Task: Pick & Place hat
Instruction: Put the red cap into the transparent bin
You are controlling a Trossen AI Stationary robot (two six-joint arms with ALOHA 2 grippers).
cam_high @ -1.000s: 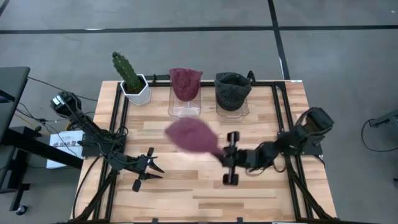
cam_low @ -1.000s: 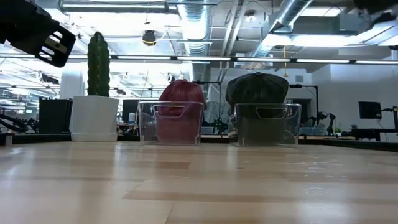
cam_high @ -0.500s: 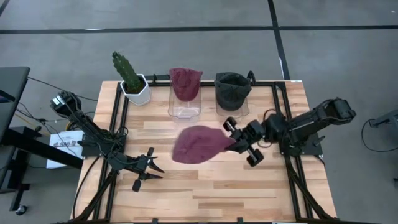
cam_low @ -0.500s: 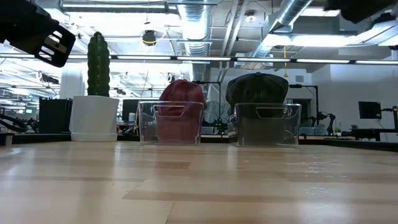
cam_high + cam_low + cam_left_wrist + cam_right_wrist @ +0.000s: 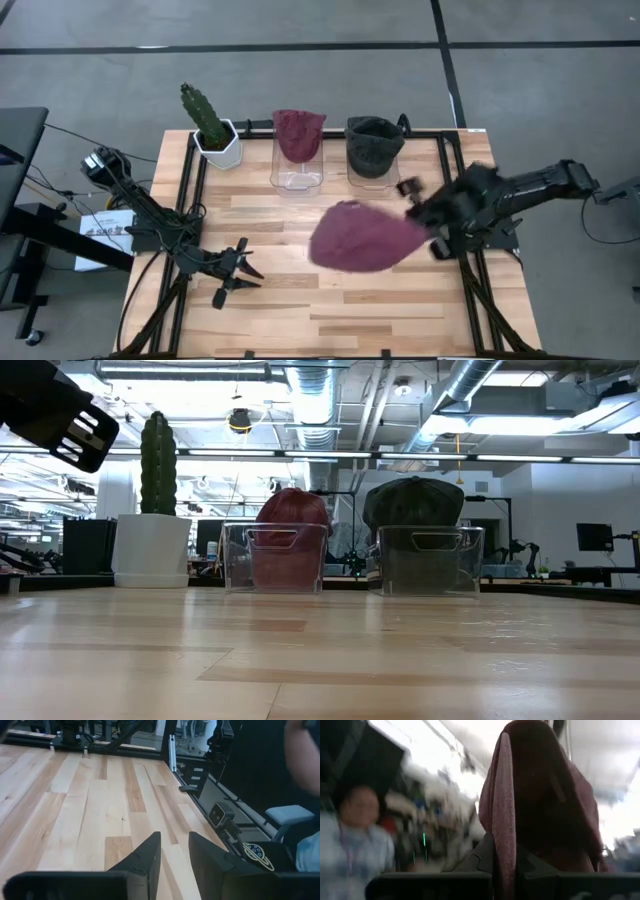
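Three hats are in view: two maroon, one dark grey. One maroon hat (image 5: 366, 238) hangs in the air over the middle of the light wooden slatted desk (image 5: 300, 310), pinched at its edge by the right gripper (image 5: 422, 225), whose jaws are clenched on the fabric. The hat's long axis runs roughly across the desk, its rounded crown pointing toward the left arm's side and its gathered edge toward the right gripper. In the right wrist view the same hat (image 5: 545, 810) drapes away from the clenched jaws and fills the middle-right of the frame; a blurred person shows in the room beyond.

The second maroon hat (image 5: 298, 133) sits in a clear plastic bin (image 5: 297, 176) at the desk's far edge. Just beside it, the dark grey hat (image 5: 373, 143) sits in a second clear bin (image 5: 430, 560). There are two such bins in all. One green cactus in a white faceted pot (image 5: 212, 126) stands at the far left corner, beside the maroon hat's bin.

The left gripper (image 5: 240, 272) hovers near the desk's near left part, well apart from the held hat, its jaws partly apart and grasping nothing. The black metal frame (image 5: 190, 190) borders the desk on both sides.
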